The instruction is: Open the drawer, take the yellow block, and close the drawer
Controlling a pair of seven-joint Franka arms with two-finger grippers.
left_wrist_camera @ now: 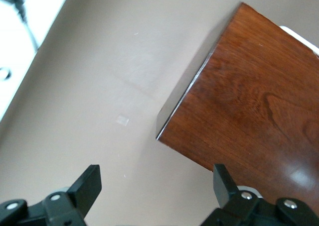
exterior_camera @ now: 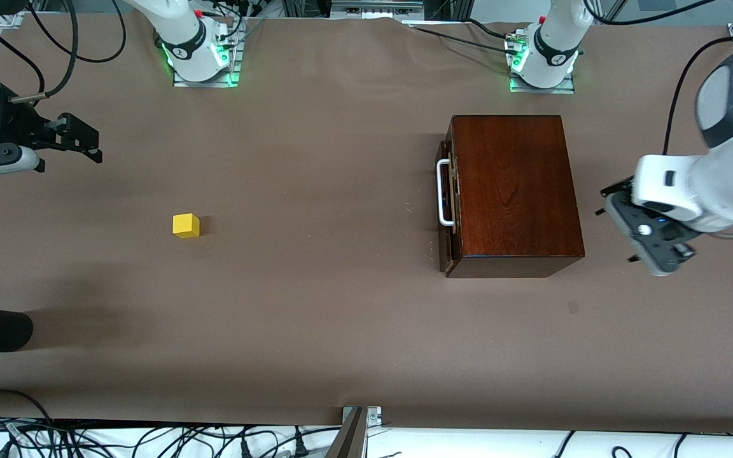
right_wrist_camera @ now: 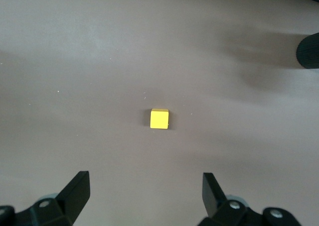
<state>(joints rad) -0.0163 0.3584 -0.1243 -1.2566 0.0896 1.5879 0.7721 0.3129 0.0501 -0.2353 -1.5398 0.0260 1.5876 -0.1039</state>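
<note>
A yellow block (exterior_camera: 186, 225) sits alone on the brown desk (exterior_camera: 315, 318) toward the right arm's end, well apart from the dark wooden box (exterior_camera: 511, 194), whose drawer (exterior_camera: 446, 203) is pushed in, white handle (exterior_camera: 443, 193) showing. The right end effector (right_wrist_camera: 144, 191) hangs open over the desk near the block; the left end effector (left_wrist_camera: 157, 186) hovers open beside the box.

Glossy dark-wood box (exterior_camera: 516, 191), smooth white handle (exterior_camera: 443, 193), matt brown table covering (exterior_camera: 315, 305)
</note>
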